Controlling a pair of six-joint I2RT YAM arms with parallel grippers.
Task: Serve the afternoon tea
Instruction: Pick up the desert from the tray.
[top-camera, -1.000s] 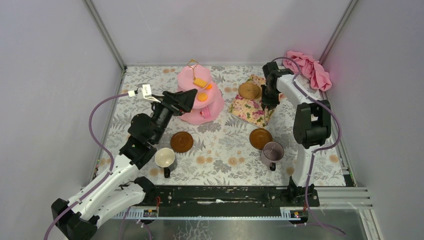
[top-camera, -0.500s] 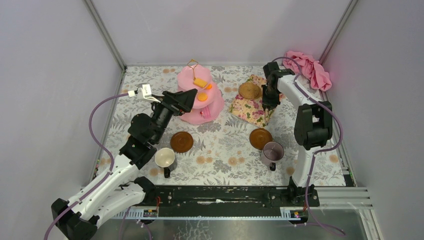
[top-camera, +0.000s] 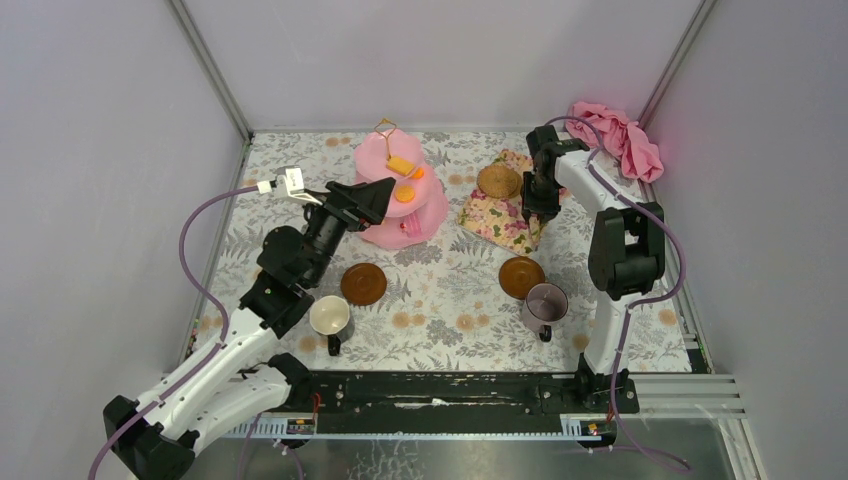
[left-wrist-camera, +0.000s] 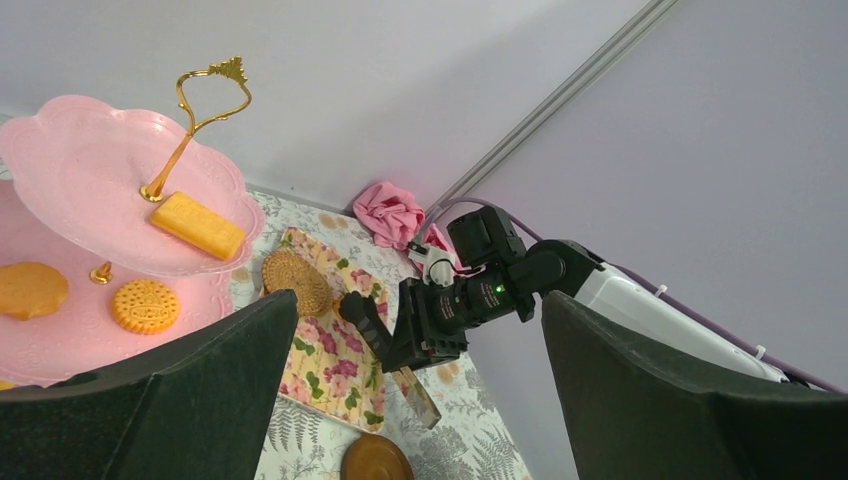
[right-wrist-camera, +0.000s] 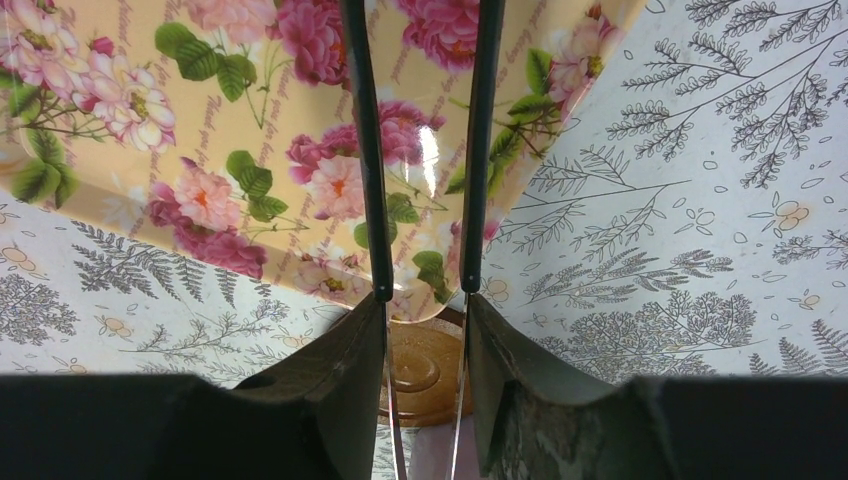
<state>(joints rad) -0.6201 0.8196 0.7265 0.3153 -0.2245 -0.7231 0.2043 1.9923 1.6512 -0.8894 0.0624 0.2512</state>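
At upper centre of the top view, the pink three-tier cake stand (top-camera: 398, 236) stands near the far edge of the table (top-camera: 450, 330). Its top tier carries a yellow bar biscuit (left-wrist-camera: 198, 225). The tier below carries round orange biscuits (left-wrist-camera: 145, 306).

Writing: faint script is printed among the roses of the floral tray (right-wrist-camera: 250, 190), but it is too small to read.

Left gripper (top-camera: 376, 198): the fingers are spread fully apart and hold nothing. It hovers just left of the stand (the left wrist view looks out between both fingers toward the right arm).

Right gripper (right-wrist-camera: 424, 300): it is clamped on the slim black tongs (right-wrist-camera: 362, 150), with one finger pressing each arm from outside. The two tong arms stand apart and extend over the tray. A latticed brown disc (top-camera: 497, 181) lies on the upper part of the tray, just left of this gripper.

Edges and room:
- The tray lies right of the stand, with a strip of table between them.
- The left saucer (top-camera: 363, 283) and right saucer (top-camera: 521, 276) lie at mid-frame, well apart, with patterned table surface between them.
- The white mug (top-camera: 329, 316) stands upright, near the left saucer on its lower left.
- The purple mug (top-camera: 545, 302) stands upright, just beside the right saucer on its lower right.
- The pink cloth (top-camera: 618, 138) is bunched at upper right, against the right wall.
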